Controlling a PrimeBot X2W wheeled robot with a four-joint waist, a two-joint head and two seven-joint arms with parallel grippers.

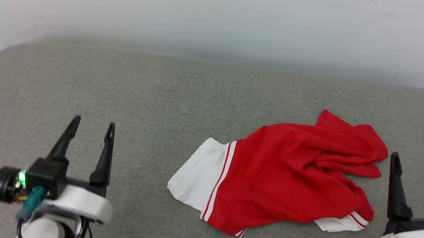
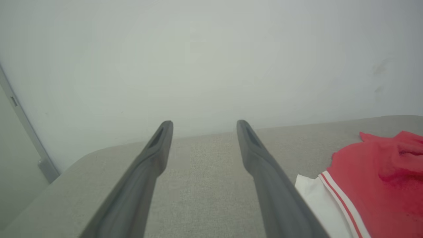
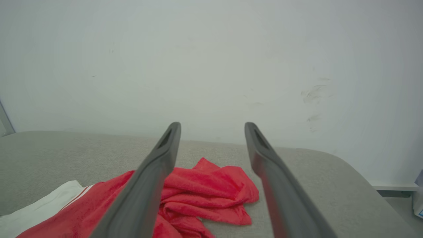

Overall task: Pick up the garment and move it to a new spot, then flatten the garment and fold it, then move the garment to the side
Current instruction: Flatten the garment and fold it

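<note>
The right gripper (image 1: pixel 411 155) has its two dark fingers spread apart and holds nothing. It is just beside the right edge of the red jersey (image 1: pixel 289 175). The jersey lies crumpled on the grey fabric-covered surface (image 1: pixel 139 94), right of centre, with a white sleeve with red-striped trim spread toward the left. The left gripper (image 1: pixel 94 121) is likewise spread and empty, well apart from the jersey. A pale wall (image 1: pixel 223 16) rises behind.

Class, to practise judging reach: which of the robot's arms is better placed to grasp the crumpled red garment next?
Probably the right. The right gripper stands open just beside the bunched red edge of the garment; the left gripper, also open, sits farther off, across bare grey surface.
</note>
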